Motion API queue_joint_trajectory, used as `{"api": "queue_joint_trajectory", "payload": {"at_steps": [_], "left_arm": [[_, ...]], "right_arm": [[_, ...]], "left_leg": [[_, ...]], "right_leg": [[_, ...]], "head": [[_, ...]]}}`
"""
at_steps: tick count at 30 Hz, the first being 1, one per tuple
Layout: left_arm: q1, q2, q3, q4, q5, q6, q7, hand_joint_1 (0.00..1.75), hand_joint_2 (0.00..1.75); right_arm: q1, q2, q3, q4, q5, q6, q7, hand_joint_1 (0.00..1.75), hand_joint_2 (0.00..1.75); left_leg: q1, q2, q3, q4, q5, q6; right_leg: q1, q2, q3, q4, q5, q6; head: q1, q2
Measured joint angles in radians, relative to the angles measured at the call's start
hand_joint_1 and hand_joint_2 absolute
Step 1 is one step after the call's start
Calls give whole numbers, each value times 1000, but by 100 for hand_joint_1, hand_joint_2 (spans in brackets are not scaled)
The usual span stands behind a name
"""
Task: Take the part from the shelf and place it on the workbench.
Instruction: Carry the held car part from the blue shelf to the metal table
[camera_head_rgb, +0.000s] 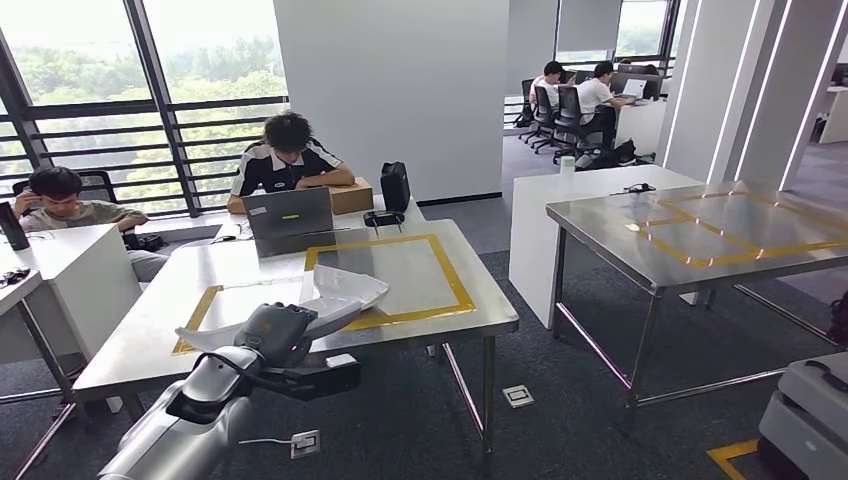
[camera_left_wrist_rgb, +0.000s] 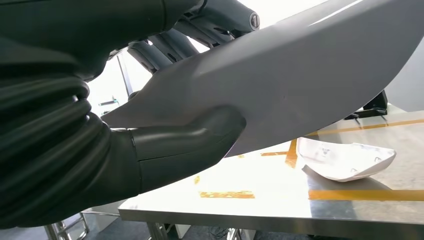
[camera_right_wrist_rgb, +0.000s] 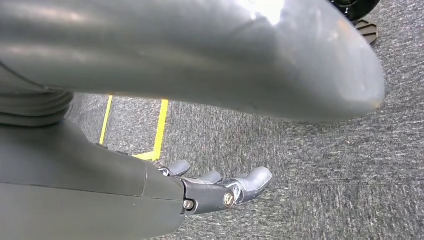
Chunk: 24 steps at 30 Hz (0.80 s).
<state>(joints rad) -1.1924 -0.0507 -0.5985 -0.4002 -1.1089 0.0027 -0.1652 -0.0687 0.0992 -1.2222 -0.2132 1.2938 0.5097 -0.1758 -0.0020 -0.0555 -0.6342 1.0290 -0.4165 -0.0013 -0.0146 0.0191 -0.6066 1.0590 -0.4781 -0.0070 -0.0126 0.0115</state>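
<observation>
Near the front edge of the steel workbench (camera_head_rgb: 140, 350), on the left of the scene, your left hand (camera_head_rgb: 275, 335) grips a long, pale curved part (camera_head_rgb: 335, 312). The part runs from the hand out over the tabletop, its far end above the yellow tape rectangle (camera_head_rgb: 455, 285) marked on the surface. From the left wrist camera you can see the thick thumb (camera_left_wrist_rgb: 192, 137) pressed against the part's grey underside (camera_left_wrist_rgb: 300, 80), with the darker fingers (camera_left_wrist_rgb: 170, 45) wrapped over its opposite face, so the piece is clamped between them and held above the bench rather than lying on it.

Farther in on the same workbench, a second white moulded part (camera_left_wrist_rgb: 345, 160) lies on the surface, right by the tape line; in the head view it sits just beyond the held piece (camera_head_rgb: 345, 285).

Your right hand (camera_right_wrist_rgb: 220, 187) hangs over grey carpet (camera_right_wrist_rgb: 310, 165) with yellow floor tape (camera_right_wrist_rgb: 160, 127) nearby. It holds nothing; its fingers (camera_right_wrist_rgb: 252, 180) are loosely extended and apart.

At the far side of the workbench a person sits behind an open laptop (camera_head_rgb: 290, 220), with a cardboard box (camera_head_rgb: 350, 195) and a dark bag (camera_head_rgb: 395, 185) beside it. Another person sits at the left desk. To the right stands a second steel table (camera_head_rgb: 700, 235) with yellow markings, well apart from the first.
</observation>
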Motion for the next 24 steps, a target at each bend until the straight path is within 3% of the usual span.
{"api": "queue_joint_trajectory", "payload": {"at_steps": [1, 4, 5, 8, 10, 11, 13, 14, 15, 17, 20, 22, 24], "left_arm": [[0, 1, 0, 0, 0, 0, 0, 175, 175], [-5, 1, 1, -3, 1, 1, -4, 175, 175], [-9, 0, 1, -3, 2, 1, -6, 175, 175], [-19, -1, 2, -3, 2, 1, -10, 175, 175], [-15, -1, 2, -1, 2, 0, -12, 175, 175], [-13, -1, 2, -1, 2, -1, -14, 175, 175], [-15, -2, 2, 0, 2, -3, -16, 175, 175], [-16, -2, 2, 0, 2, -3, -17, 175, 175], [-16, -2, 2, -1, 2, -3, -17, 175, 175], [-16, -4, 2, -1, 2, -4, -19, 175, 175], [-16, -5, 2, -1, 1, -4, -20, 175, 175], [-16, -5, 2, -1, 0, -4, -20, 175, 175], [-14, -5, 2, 0, -1, -4, -20, 175, 175]], "right_arm": [[0, 0, 0, 0, 1, 0, -1, 0, 0], [0, 0, 0, 0, 3, 0, -5, 0, 0], [-1, -1, 0, 0, 3, 0, -6, 0, 0], [-1, -2, 0, 0, 5, 1, -7, 0, 0], [0, -2, 0, 0, 5, 2, -6, 0, 0], [0, -2, 0, 0, 5, 1, -6, 0, 0], [0, -1, 0, 0, 5, 1, -6, 0, 0], [0, 2, 0, 0, 5, 1, -6, 0, 0], [1, 5, 0, 0, 5, -1, -5, 0, 0], [2, 8, 0, 0, 5, -7, -5, 0, 0], [0, 7, 0, 0, 3, -10, -6, 0, 0], [1, 7, 0, 0, 2, -10, -7, 0, 0], [1, 7, 0, 0, 2, -10, -6, 0, 0]], "left_leg": [[0, 0, 0, 1, -1, -3], [5, 3, 24, -41, 14, 9], [9, 5, 37, -63, 23, 13], [16, 12, 49, -84, 32, 13], [23, 13, 45, -78, 29, 5], [30, 13, 41, -70, 25, -3], [43, 12, 27, -37, 8, -26], [47, 11, 15, -14, -3, -39], [46, 10, 5, 5, -12, -49], [45, 4, -5, 22, -20, -60], [47, 23, -20, 52, -36, -61], [41, 44, -72, 154, -79, -54], [33, 49, -138, 272, -114, -44]], "right_leg": [[-2, 0, 1, -3, 1, 2], [-3, -3, 9, -14, 4, 12], [0, -5, 1, 5, -9, 15], [-5, -8, -78, 162, -88, 30], [-18, -9, -113, 224, -99, 46], [-25, -10, -100, 196, -75, 56], [-42, -6, -44, 83, -20, 82], [-47, -2, -24, 42, -8, 84], [-49, 1, -17, 27, -8, 77], [-46, 2, -23, 40, -18, 46], [-40, -3, -20, 47, -22, 19], [-34, -5, -15, 45, -25, 10], [-26, -9, -12, 45, -30, 3]], "head": [[0, 0], [0, 0], [0, 0], [1, 0], [0, 0], [1, 0], [1, 0], [1, 0], [0, 0], [-1, 0], [-2, 0], [-2, 0], [-2, 0]]}}
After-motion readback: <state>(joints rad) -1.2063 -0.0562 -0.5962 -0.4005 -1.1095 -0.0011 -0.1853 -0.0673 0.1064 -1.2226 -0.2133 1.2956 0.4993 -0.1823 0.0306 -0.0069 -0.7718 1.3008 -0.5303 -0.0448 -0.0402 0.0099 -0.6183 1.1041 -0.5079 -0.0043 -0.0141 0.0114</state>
